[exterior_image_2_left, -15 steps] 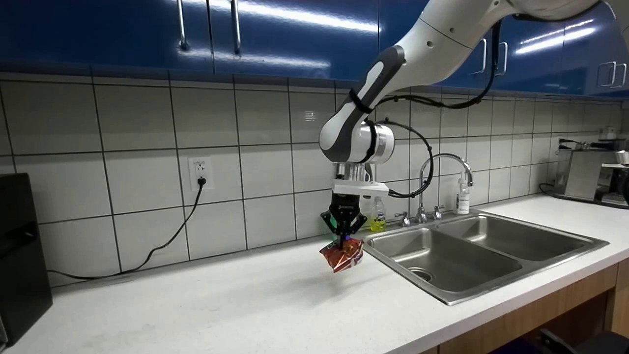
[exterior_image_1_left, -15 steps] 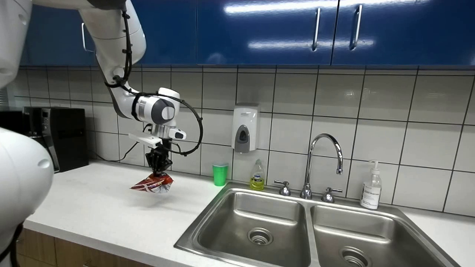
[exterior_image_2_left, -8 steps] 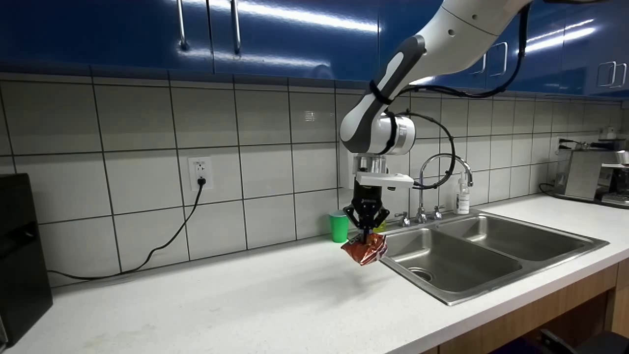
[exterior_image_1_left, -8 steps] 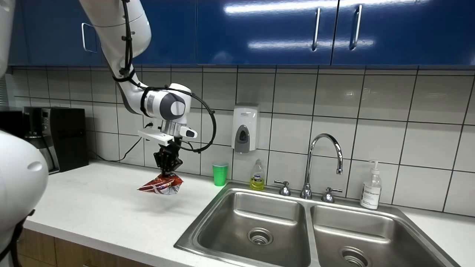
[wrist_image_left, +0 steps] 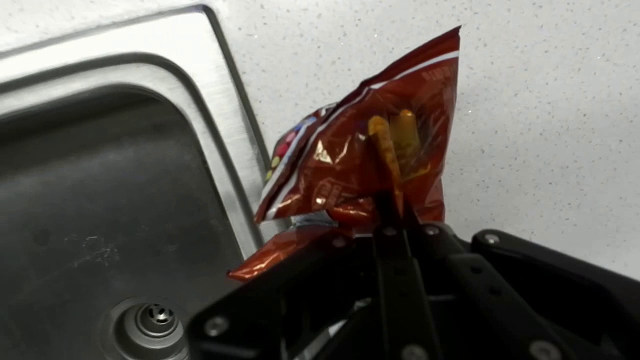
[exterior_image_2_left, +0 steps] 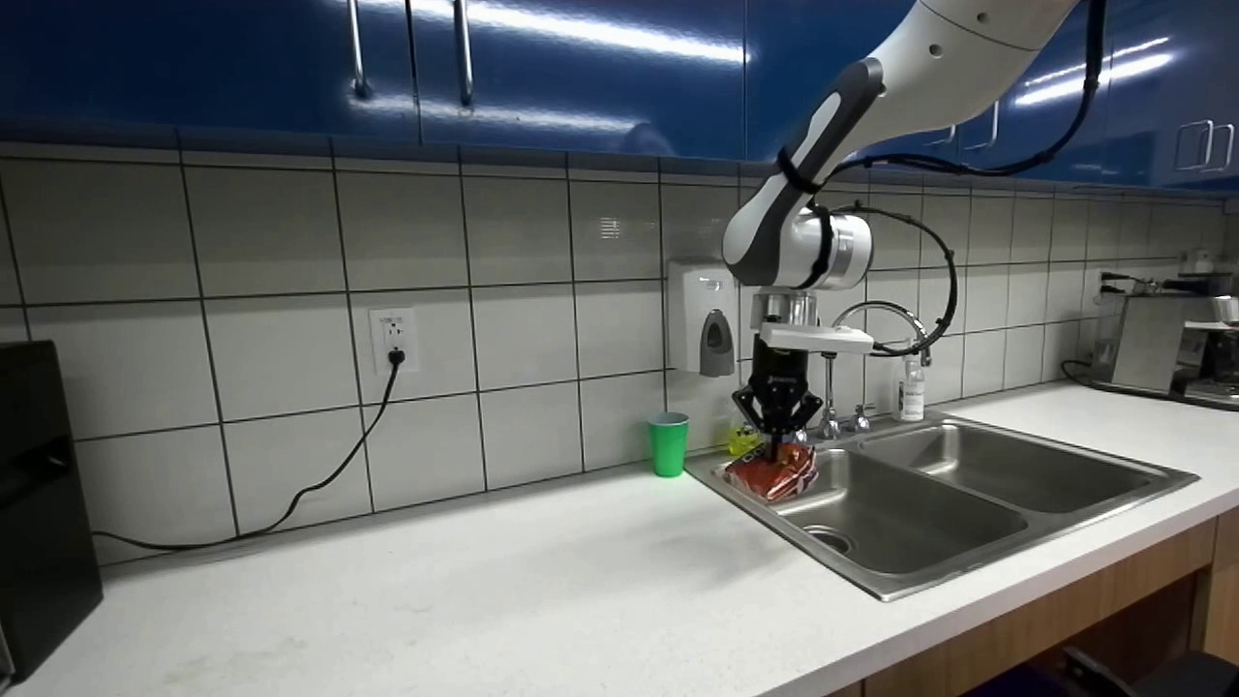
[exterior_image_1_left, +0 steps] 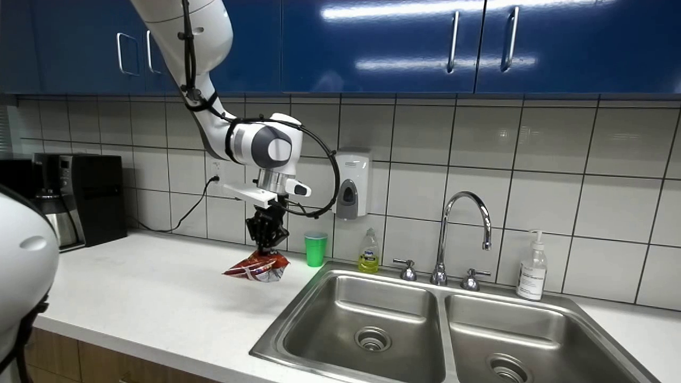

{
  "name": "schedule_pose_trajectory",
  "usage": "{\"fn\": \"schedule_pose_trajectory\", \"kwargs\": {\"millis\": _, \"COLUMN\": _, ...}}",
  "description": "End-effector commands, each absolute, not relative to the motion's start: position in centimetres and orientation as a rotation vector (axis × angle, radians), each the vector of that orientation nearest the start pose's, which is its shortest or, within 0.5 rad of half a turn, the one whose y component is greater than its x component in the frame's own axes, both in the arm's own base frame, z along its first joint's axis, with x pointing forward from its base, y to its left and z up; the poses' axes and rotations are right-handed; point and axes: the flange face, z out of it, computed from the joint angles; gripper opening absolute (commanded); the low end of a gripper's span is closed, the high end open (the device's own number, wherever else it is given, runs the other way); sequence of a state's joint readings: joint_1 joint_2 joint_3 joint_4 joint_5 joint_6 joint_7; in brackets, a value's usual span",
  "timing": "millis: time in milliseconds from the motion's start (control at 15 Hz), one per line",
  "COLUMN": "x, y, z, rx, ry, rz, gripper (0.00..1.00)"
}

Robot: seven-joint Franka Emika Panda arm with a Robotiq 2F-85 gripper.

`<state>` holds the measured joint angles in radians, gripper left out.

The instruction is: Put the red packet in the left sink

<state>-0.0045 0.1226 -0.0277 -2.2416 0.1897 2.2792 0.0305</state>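
Observation:
The red packet [exterior_image_1_left: 257, 268] is a crinkled red-orange wrapper with white marks. My gripper [exterior_image_1_left: 263, 250] is shut on it and holds it above the counter, just outside the edge of the left sink [exterior_image_1_left: 327, 340]. In an exterior view, the packet [exterior_image_2_left: 792, 474] hangs below the gripper [exterior_image_2_left: 773, 447] and overlaps the near corner of the left sink [exterior_image_2_left: 915, 532]. In the wrist view, the packet [wrist_image_left: 340, 155] is pinched between the fingertips [wrist_image_left: 397, 207]. The left sink [wrist_image_left: 110, 200] lies to its left there, with its round drain visible.
A green cup [exterior_image_1_left: 315, 250] and a yellow soap bottle [exterior_image_1_left: 368, 252] stand behind the packet near the wall. The faucet [exterior_image_1_left: 441, 239] rises behind the sinks. The right basin [exterior_image_1_left: 505, 324] adjoins the left sink. A soap dispenser [exterior_image_1_left: 353, 183] hangs on the wall.
My gripper has carried the red packet toward the sink, rightward in both exterior views. It stays shut on the packet. The green cup now shows fully in an exterior view.

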Motion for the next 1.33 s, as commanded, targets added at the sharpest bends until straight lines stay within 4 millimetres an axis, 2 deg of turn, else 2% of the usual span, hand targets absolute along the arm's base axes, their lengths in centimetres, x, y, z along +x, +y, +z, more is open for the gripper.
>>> {"fn": "schedule_pose_trajectory", "kwargs": {"millis": 0, "x": 51.6, "y": -4.7, "z": 32.1, "rx": -2.986, "ry": 0.3, "rz": 0.128, "gripper": 0.0}}
{"fn": "schedule_pose_trajectory", "kwargs": {"millis": 400, "x": 51.2, "y": -10.5, "z": 32.5, "rx": -2.971, "ry": 0.404, "rz": 0.105, "gripper": 0.0}}
{"fn": "schedule_pose_trajectory", "kwargs": {"millis": 800, "x": 51.1, "y": -15.2, "z": 32.0, "rx": -2.956, "ry": 0.502, "rz": 0.087, "gripper": 0.0}}
{"fn": "schedule_pose_trajectory", "kwargs": {"millis": 1000, "x": 51.5, "y": -17.3, "z": 31.0, "rx": -2.945, "ry": 0.557, "rz": 0.085, "gripper": 0.0}}
{"fn": "schedule_pose_trajectory", "kwargs": {"millis": 1267, "x": 52.6, "y": -19.6, "z": 28.6, "rx": -2.933, "ry": 0.62, "rz": 0.099, "gripper": 0.0}}
